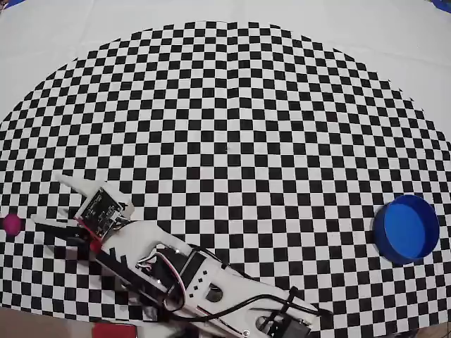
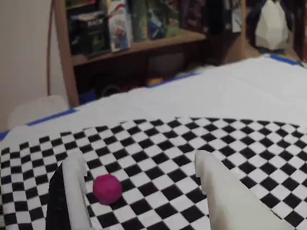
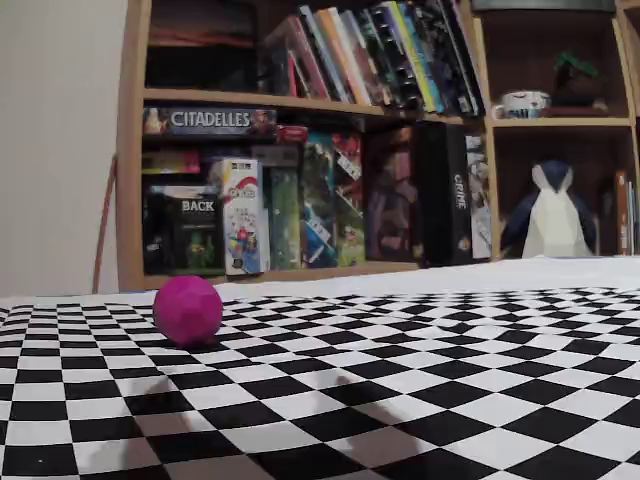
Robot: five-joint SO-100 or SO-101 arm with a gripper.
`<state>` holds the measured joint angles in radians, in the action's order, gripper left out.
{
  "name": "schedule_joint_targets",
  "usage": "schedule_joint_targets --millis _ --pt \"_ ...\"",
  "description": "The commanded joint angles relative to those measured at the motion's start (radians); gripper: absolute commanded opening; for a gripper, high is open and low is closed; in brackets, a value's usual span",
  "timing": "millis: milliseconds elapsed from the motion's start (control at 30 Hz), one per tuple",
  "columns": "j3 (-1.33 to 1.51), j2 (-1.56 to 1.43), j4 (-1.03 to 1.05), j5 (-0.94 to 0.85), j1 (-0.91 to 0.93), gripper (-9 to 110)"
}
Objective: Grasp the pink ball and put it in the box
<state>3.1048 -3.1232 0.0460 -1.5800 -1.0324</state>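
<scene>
pincer [image 2: 139, 165] spread, empty | pink ball [image 2: 107, 189] on checkered counter [image 1: 232, 141] beside its left finger | box [image 1: 406, 229] well apart | bookshelf [image 3: 300, 130] behind

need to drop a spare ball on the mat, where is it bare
The checkered mat is bare across its whole middle and far side in the overhead view, between the arm and the blue box. Only the lower left is crowded, where the open claw nears the pink ball.

Wooden bookshelf [image 3: 300, 140] (crammed), pale wall [image 3: 55, 140]
</scene>
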Motion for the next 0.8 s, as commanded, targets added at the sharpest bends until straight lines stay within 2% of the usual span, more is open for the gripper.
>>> schedule_joint_targets --millis 0,767 --pt "0.008 0.012 -0.005 -0.011 -0.018 25" --pt "0.008 0.109 -0.071 -0.011 -0.086 25"
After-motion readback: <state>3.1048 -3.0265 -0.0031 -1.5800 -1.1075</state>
